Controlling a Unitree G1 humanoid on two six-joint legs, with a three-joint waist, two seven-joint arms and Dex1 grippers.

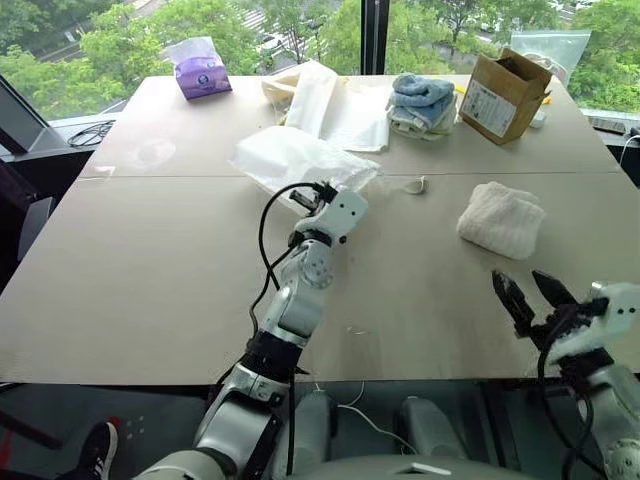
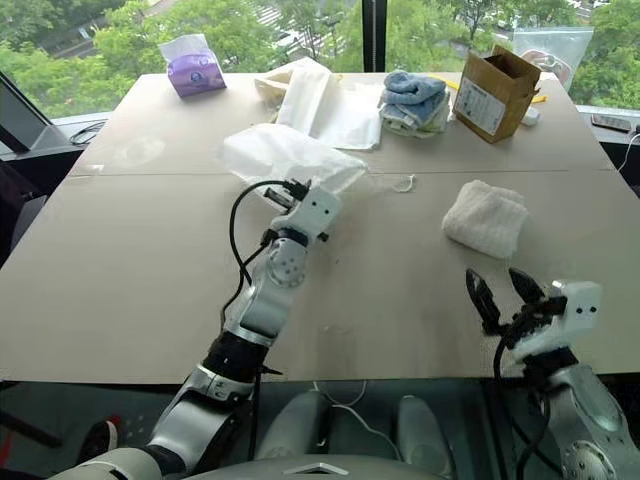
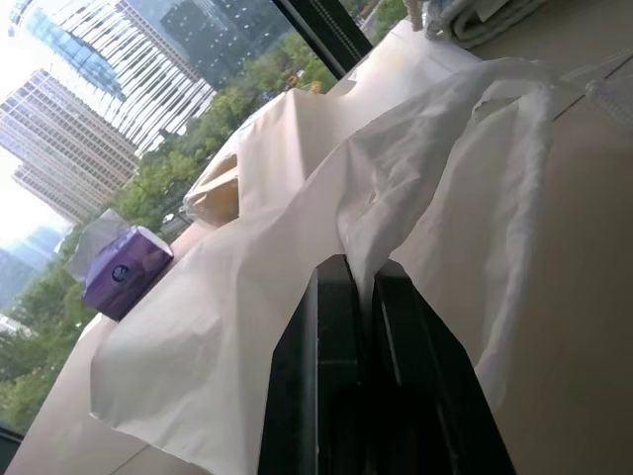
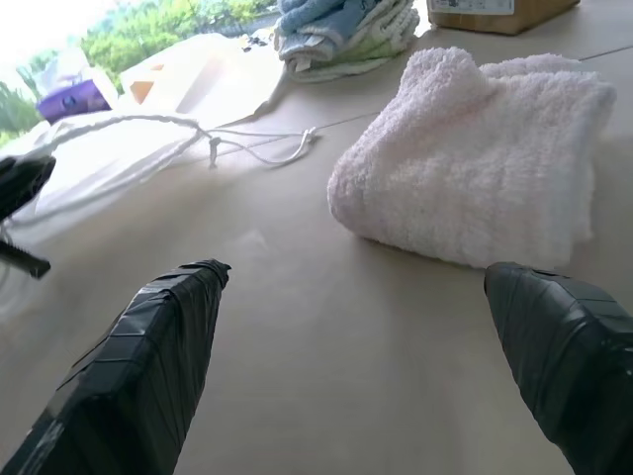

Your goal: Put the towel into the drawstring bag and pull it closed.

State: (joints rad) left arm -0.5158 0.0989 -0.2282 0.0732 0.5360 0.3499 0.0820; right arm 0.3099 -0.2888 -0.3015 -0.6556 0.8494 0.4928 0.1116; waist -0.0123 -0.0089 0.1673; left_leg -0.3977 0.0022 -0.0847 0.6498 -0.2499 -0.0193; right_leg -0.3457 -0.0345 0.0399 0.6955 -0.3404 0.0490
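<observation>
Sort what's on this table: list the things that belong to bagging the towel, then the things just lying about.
For the job:
- towel, lying free on the table
- drawstring bag, its fabric pinched in the shut left pincer
- right pincer, open, short of the towel

Lying about:
- purple tissue pack
- stack of blue and pale towels
- cardboard box
- flat white bags
</observation>
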